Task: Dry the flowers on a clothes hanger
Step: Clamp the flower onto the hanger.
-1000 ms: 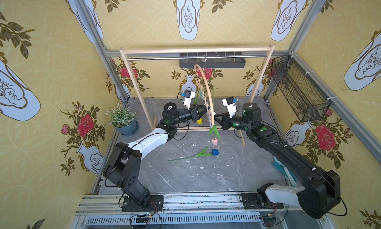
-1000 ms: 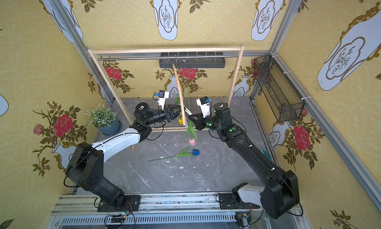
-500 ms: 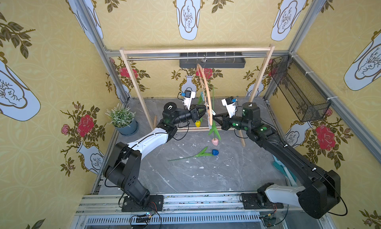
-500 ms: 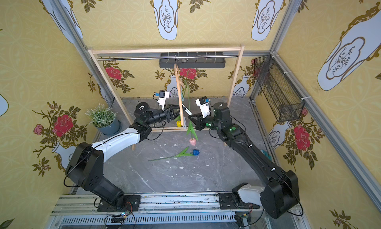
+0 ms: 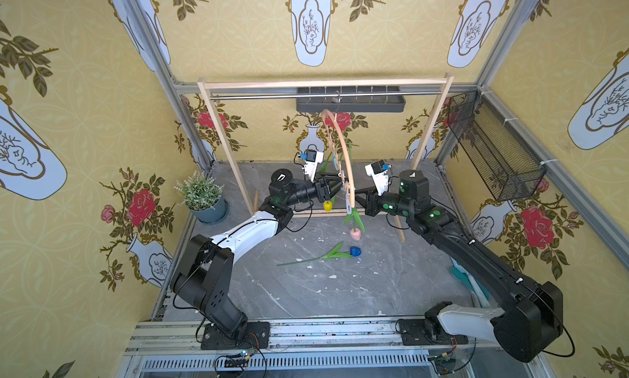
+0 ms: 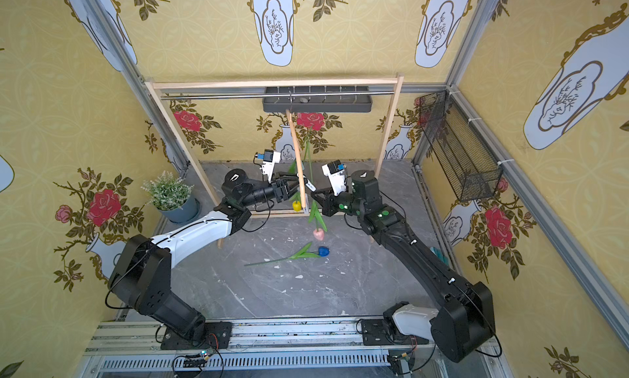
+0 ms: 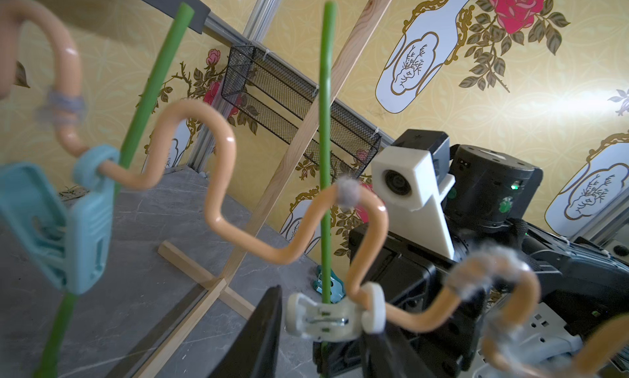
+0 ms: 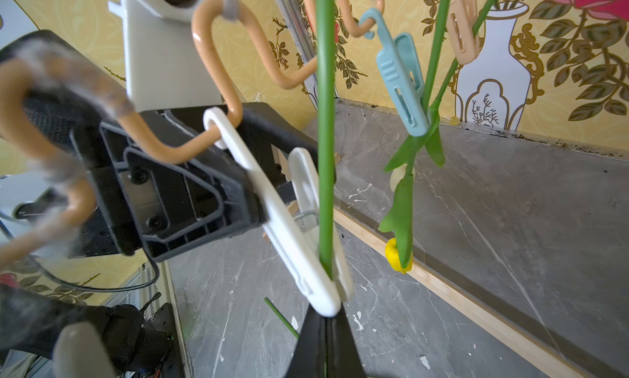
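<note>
The clothes hanger hangs edge-on from the rack's rail. Its wavy bar carries pegs. A white peg is clamped on the pink tulip's stem, and the pink head dangles below. My left gripper is open, its jaws standing either side of that peg. My right gripper is shut on the same stem just under the peg. A yellow tulip hangs from a light-blue peg. The blue tulip lies on the floor.
The wooden rack frame spans the back, its foot bar on the floor behind the grippers. A potted plant stands at the left. A black wire basket and a grey tray hang on the walls. Teal items lie by the right wall.
My left gripper's jaws have opened away from the white peg, which now pinches the pink tulip's stem. Both arms have hardly shifted.
</note>
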Tool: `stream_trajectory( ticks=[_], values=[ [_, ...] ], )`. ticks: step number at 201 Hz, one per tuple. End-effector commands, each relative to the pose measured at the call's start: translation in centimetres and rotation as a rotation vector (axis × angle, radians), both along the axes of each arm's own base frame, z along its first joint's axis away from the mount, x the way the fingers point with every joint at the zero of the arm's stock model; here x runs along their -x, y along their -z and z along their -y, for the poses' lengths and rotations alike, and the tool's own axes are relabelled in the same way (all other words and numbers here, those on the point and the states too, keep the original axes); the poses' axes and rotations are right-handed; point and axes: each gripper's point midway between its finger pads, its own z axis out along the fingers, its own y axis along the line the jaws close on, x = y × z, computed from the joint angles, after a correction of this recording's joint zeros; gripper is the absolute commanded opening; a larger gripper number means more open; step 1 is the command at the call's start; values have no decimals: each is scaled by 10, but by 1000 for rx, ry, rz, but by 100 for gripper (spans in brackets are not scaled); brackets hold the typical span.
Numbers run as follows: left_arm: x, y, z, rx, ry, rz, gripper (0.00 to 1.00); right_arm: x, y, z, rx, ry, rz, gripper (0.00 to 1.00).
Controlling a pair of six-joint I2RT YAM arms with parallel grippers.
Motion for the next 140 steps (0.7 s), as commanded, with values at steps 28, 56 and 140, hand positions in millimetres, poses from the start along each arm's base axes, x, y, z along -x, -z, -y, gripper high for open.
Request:
stream_trajectory(
  ticks=[28,56,140],
  values=[
    [1,1,-3,-9,-11,3,46,1,1,0,1,4,12,0],
    [6,7,-5,-23,-11,-11,46,1,4,1,3,13,8,10],
    [21,23,-21,-97,-59,-10,50,14,40,10,6,53,-69,36]
  ],
)
